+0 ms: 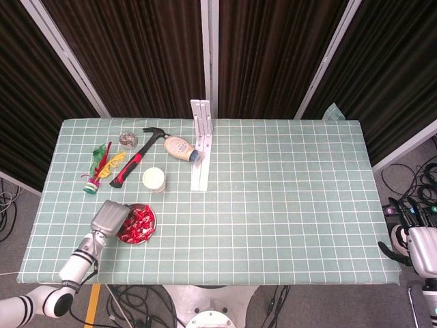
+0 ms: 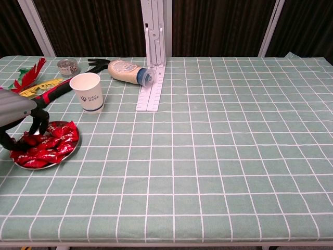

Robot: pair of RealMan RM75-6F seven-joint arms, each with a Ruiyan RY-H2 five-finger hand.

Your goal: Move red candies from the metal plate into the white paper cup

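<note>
A metal plate [image 1: 153, 217] [image 2: 73, 150] heaped with red candies [image 1: 138, 224] [image 2: 50, 145] lies near the table's front left edge. Just behind it stands the white paper cup [image 1: 154, 180] [image 2: 87, 91], upright. My left hand [image 1: 109, 217] [image 2: 15, 111] hangs over the plate's left side, its dark fingers [image 2: 39, 123] curled down into the candies; whether one is pinched does not show. My right hand [image 1: 418, 249] rests off the table at the far right, holding nothing.
Behind the cup lie a red-handled hammer [image 1: 138, 158] [image 2: 54, 90], a tipped mayonnaise bottle [image 1: 179, 147] [image 2: 126, 70] and a white upright rail [image 1: 201, 143] [image 2: 152, 78]. A feather toy [image 1: 100, 167] and a small metal jar [image 1: 126, 139] [image 2: 67, 66] sit at the back left.
</note>
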